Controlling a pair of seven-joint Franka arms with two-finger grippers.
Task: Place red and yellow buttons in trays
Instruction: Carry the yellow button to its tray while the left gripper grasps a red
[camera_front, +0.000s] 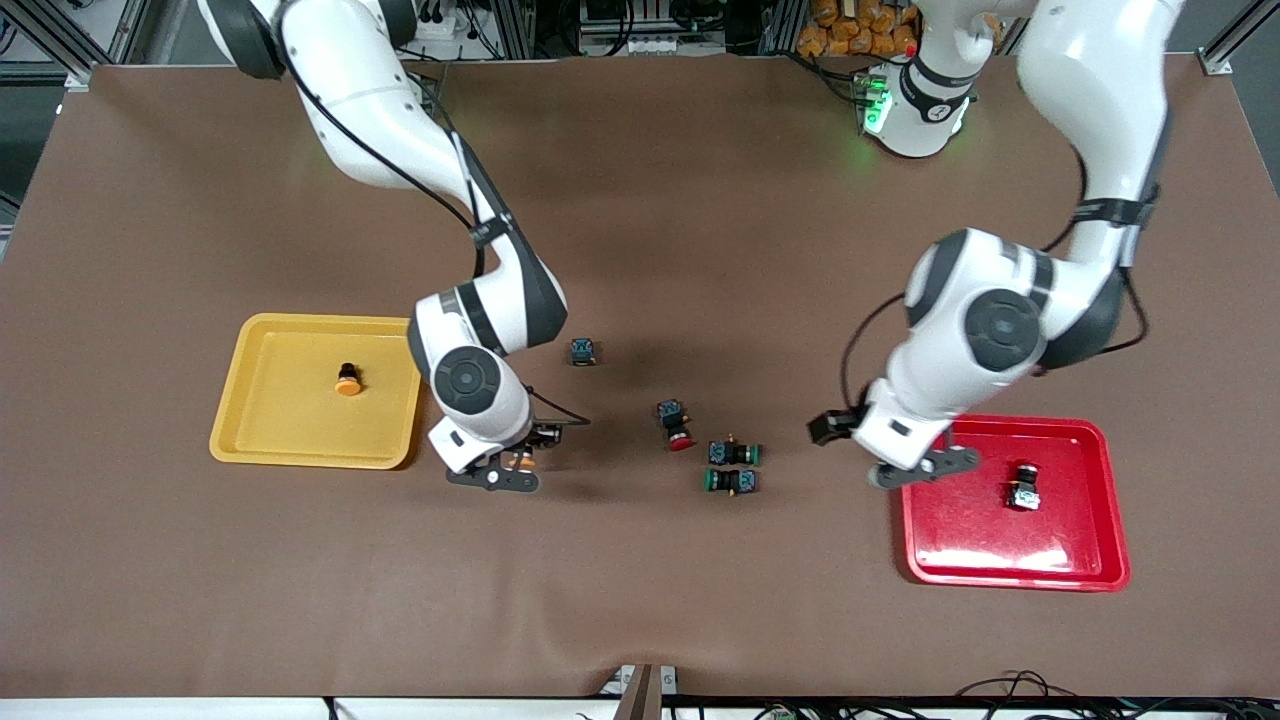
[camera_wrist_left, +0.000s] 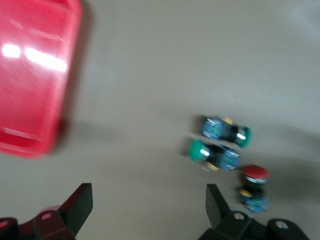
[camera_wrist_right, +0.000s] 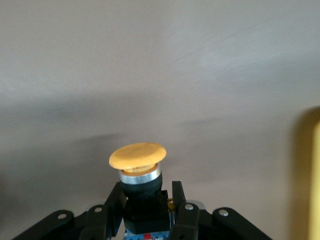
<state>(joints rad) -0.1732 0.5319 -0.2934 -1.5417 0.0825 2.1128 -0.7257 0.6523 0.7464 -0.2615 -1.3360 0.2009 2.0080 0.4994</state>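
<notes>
My right gripper is shut on a yellow button and holds it over the bare table beside the yellow tray. The right wrist view shows its orange-yellow cap above the shut fingers. Another yellow button stands in the yellow tray. My left gripper is open and empty over the bare table beside the red tray. A black-bodied button lies in the red tray; its cap colour does not show. A red button lies on the table mid-way, also in the left wrist view.
Two green-capped switches lie side by side next to the red button, nearer to the front camera. A capless dark block with a bluish top sits farther from the camera, by the right arm's elbow.
</notes>
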